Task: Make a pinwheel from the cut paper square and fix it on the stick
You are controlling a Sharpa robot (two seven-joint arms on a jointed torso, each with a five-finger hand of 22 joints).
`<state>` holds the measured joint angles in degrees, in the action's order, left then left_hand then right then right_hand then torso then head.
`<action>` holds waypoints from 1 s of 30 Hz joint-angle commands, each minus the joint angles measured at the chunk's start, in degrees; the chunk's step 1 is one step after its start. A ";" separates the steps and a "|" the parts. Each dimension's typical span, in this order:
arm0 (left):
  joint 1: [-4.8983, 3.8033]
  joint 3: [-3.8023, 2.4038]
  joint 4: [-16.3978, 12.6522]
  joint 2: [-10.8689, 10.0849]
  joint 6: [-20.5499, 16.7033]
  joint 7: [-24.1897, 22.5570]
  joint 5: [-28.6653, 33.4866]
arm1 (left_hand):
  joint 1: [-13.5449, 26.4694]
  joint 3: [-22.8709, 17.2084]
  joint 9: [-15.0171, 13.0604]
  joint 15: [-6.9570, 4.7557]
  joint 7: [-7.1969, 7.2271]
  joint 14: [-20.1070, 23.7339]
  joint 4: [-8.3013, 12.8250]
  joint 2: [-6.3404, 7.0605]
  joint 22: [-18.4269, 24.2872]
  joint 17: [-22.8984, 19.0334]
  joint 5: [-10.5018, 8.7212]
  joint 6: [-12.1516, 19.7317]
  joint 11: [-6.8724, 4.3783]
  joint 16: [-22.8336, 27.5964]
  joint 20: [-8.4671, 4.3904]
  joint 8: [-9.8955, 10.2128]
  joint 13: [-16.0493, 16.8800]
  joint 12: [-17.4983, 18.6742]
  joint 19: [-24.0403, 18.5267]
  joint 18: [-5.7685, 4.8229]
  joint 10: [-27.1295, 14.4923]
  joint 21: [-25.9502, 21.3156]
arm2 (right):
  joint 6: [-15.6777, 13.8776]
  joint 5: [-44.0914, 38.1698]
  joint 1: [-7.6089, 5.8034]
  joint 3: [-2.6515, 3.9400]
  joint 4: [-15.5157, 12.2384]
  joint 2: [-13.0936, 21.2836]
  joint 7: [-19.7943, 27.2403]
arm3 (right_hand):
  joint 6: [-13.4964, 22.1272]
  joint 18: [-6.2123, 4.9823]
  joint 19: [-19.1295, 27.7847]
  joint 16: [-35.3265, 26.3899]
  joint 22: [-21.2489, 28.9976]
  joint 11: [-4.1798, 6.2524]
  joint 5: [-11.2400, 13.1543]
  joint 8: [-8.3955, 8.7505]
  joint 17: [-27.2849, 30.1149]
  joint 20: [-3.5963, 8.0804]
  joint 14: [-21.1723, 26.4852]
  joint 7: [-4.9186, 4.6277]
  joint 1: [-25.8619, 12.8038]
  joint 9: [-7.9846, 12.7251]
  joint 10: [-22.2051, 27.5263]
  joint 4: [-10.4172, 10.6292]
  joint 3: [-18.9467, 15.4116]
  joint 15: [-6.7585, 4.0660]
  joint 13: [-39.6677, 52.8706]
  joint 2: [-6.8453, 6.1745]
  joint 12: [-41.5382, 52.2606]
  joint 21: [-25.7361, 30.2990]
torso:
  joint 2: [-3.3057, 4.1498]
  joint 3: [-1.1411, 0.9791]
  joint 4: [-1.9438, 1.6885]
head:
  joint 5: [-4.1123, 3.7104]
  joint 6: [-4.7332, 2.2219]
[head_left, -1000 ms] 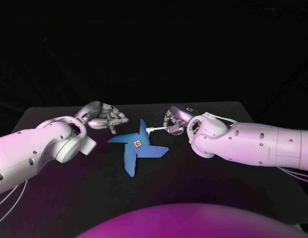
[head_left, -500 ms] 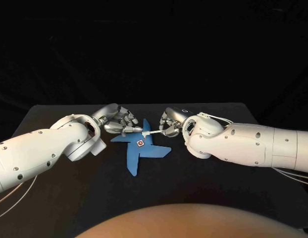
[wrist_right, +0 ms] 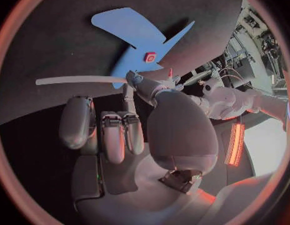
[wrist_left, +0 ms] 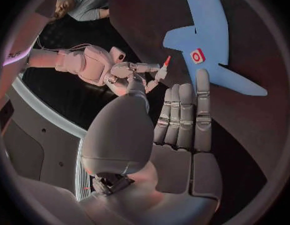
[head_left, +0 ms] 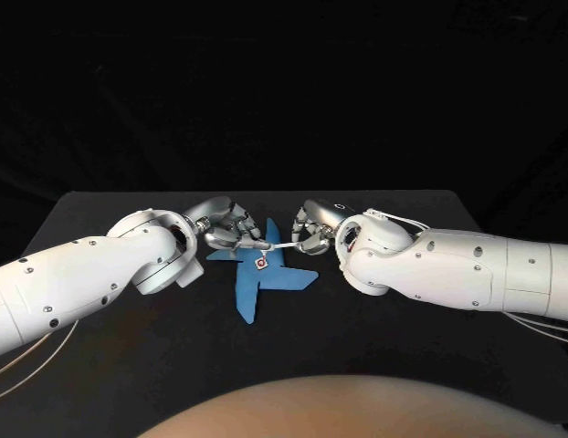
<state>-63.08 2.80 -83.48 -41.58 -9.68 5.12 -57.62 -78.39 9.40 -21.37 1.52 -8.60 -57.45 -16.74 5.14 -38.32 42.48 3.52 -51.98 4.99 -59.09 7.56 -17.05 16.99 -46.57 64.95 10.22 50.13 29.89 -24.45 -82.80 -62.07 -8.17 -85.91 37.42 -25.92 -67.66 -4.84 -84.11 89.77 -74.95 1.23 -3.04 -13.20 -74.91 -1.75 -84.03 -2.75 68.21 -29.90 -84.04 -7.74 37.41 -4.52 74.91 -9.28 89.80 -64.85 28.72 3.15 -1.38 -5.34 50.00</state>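
A blue paper pinwheel (head_left: 260,274) with a red-and-white centre (head_left: 259,262) lies flat on the black table between my two hands. My right hand (head_left: 314,228) pinches a white stick (head_left: 274,245) between thumb and finger, close to its red-tipped end (wrist_right: 170,73). The rest of the stick (wrist_right: 76,79) juts out sideways over the table. That red tip (wrist_left: 165,61) hovers just beside the pinwheel (wrist_left: 210,35). My left hand (head_left: 229,228) is at the pinwheel's far left corner, holding nothing. Its fingers (wrist_left: 185,110) are partly curled towards the pinwheel's centre (wrist_left: 197,56).
The black table (head_left: 403,347) stretches bare in front of the pinwheel and to both sides. Both forearms lie low over it, left (head_left: 74,283) and right (head_left: 468,269).
My left hand has moved right, up to the pinwheel and the stick's tip. The right hand with the stick has edged slightly left. The pinwheel stays where it was.
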 commanded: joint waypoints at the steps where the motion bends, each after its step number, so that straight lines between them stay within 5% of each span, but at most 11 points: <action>1: -0.04 0.01 -0.09 0.34 3.46 2.91 -0.82 | -0.41 0.07 0.04 -0.01 0.10 -0.58 0.11 -0.45 -0.15 0.26 0.42 -0.68 -0.16 -0.62 0.02 0.15 0.23 -0.45 0.59 0.17 0.53 -0.22 | 0.03 -1.03 -0.01 0.00 -0.28 0.04 -0.43 | -0.58 0.48 -0.62 0.23 -9.14 0.44 -0.04 -0.14 -15.09 0.32 -5.97 0.22 -0.13 -0.06 -5.96 0.01 0.49 -0.29 15.09 0.32 0.20 0.27 | -0.03 0.00 -0.02 | 0.03 0.00; 30: -0.05 0.13 0.95 1.55 6.83 3.49 1.60 | -4.91 0.02 0.93 -0.56 0.95 -2.75 0.32 -4.96 -1.41 4.62 -0.08 -3.32 -0.83 -5.57 -0.54 1.70 1.74 -2.34 0.84 0.11 0.44 -0.60 | -0.42 -2.06 0.00 0.01 -1.35 -0.14 -0.31 | -0.53 0.48 -0.61 0.23 -9.16 0.44 -0.06 -0.12 -15.09 0.33 -5.97 0.21 -0.21 -0.12 -5.96 -0.04 0.62 -0.29 15.09 0.36 0.20 0.24 | -0.01 0.05 -0.05 | 0.21 0.00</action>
<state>-63.10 2.96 -82.52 -40.17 -4.82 8.58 -57.08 -83.09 9.63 -20.53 1.04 -7.67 -60.02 -16.51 0.45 -39.64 47.02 3.79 -54.90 4.52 -64.37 7.17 -15.53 18.68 -48.58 65.74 10.22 50.60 29.67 -24.71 -83.84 -62.06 -8.16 -87.15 37.35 -26.05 -67.81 -4.84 -84.11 89.77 -74.93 1.23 -2.75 -13.22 -74.90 -1.75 -84.03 -2.34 68.16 -29.89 -84.04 -7.83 37.81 -4.52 74.91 -9.38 89.80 -64.85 28.69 3.20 -1.45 -5.08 50.00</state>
